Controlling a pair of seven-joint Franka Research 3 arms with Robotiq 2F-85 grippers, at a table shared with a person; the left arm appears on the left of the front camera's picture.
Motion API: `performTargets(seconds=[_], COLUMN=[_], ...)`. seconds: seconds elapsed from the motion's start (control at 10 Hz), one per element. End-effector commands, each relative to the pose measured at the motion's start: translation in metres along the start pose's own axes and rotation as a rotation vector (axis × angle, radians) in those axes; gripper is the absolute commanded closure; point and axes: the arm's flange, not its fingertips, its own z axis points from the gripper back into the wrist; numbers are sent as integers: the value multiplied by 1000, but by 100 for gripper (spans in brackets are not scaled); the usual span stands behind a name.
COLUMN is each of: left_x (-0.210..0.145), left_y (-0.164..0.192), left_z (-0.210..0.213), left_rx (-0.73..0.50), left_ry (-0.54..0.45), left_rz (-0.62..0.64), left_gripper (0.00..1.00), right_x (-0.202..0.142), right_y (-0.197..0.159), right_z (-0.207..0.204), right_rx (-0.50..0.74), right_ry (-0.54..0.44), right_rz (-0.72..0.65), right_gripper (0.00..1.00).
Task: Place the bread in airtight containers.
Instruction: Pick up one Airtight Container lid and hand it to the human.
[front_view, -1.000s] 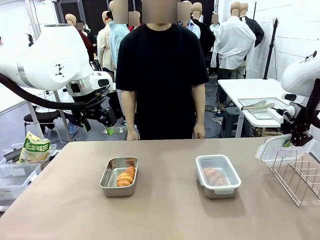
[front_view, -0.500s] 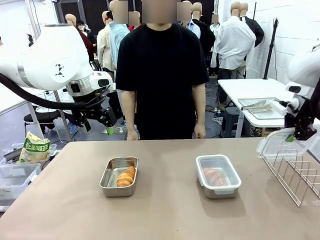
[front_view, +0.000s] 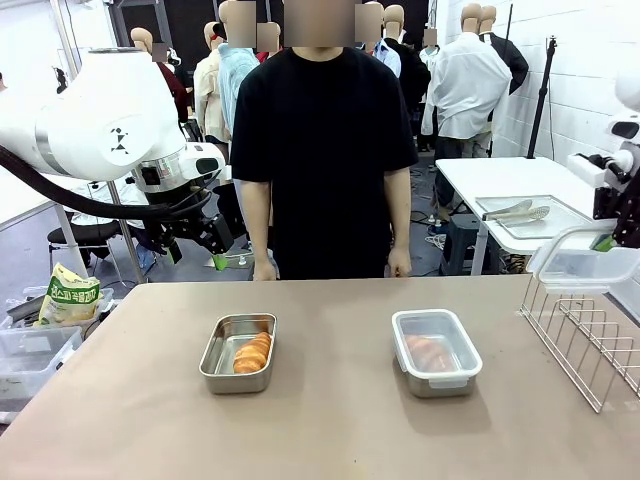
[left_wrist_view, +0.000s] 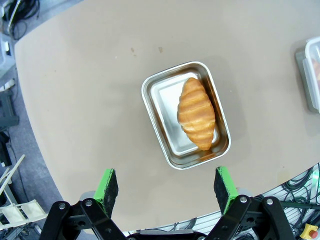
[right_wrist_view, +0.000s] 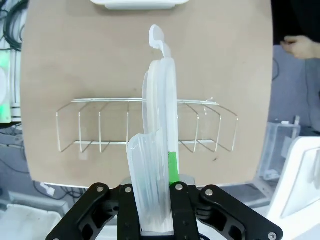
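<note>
Above the rack (front_view: 580, 345), the right hand (front_view: 612, 240) pinches a lid (front_view: 580, 265) by its stiff rim (light, slippery plastic), the left hand (left_wrist_view: 167, 187) wide open, empty.

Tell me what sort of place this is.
Most likely a robotics lab or data-collection room, not a kitchen: a brown worktable with two steel tins, one open, one lidded, flanked by white robot arms, and a second white table behind.
</note>
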Motion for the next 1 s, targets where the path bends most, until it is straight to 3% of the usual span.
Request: performTargets(seconds=[0.0, 0.4, 0.6, 0.9], left_x=[0, 0, 0, 0], left_y=[0, 0, 0, 0], left_z=[1, 1, 1, 1], left_rx=[22, 22, 22, 22], left_ry=[3, 3, 3, 3], left_rz=[16, 16, 16, 16], left_gripper=[0, 0, 0, 0], right_x=[9, 62, 99, 148], right_y=[3, 11, -2, -28], right_z=[10, 55, 77, 100], right_rx=[-27, -242, -372, -458], right_ry=[-9, -29, -27, -19], right_rz=[24, 267, 399, 548], right_gripper=[100, 100, 100, 100])
